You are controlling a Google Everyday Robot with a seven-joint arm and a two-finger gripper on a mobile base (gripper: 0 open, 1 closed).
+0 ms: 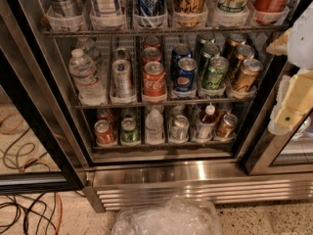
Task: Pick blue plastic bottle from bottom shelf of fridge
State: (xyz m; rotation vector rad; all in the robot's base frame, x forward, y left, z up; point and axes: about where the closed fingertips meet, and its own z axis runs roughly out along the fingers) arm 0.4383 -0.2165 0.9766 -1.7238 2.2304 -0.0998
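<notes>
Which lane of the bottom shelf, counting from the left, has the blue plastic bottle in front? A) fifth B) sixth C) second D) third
A: the blue plastic bottle stands between a silver can and a brown can; the claw is up at the right edge, apart from it.
</notes>
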